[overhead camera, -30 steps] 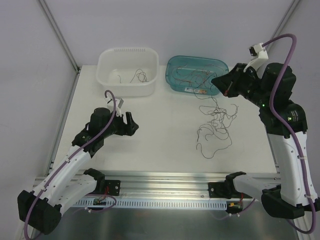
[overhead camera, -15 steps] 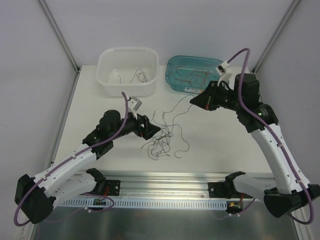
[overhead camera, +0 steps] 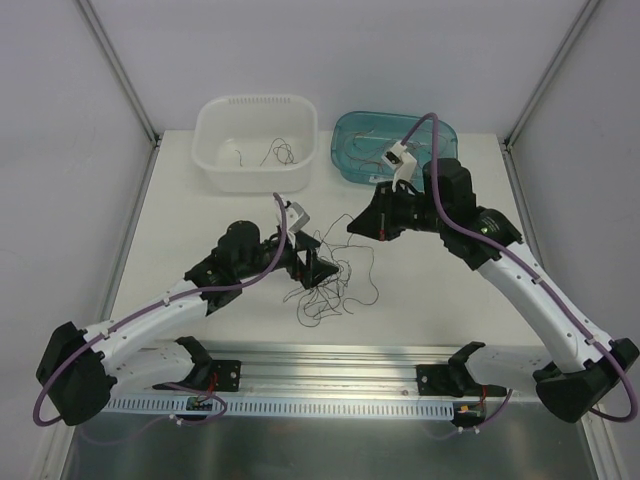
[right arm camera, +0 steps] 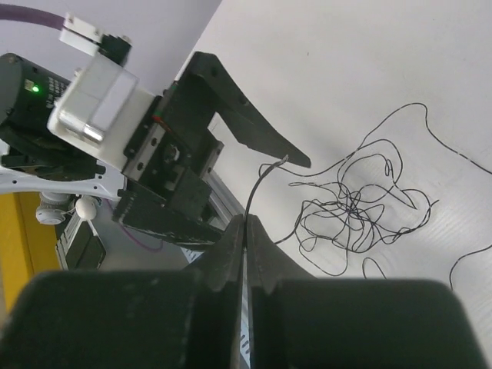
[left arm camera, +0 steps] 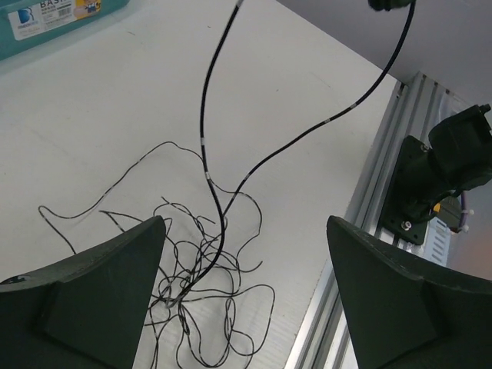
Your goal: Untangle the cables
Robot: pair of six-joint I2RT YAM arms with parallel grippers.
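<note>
Seen from above, a loose knot of hair-thin cables (overhead camera: 328,282) lies on the white surface (overhead camera: 180,200), toward its front middle and between two robot arms. The right pincer (right arm camera: 246,224) is pressed shut on one black strand (left arm camera: 329,120). It holds the strand raised above the heap, so the strand climbs in a curve out of the knot, apparently to draw that single wire free.

The left pincer (left arm camera: 246,223) hovers high over the knot with its fingers spread wide, holding nothing. In its own wrist view the raised strand rises between those fingers. It seems placed to catch or pin the rest while the other arm pulls.

At the back of the surface stand a white basket (overhead camera: 250,180) with a few wires inside and a teal tub (overhead camera: 340,160) holding more tangled ones. Most of the knot looks unsorted.
</note>
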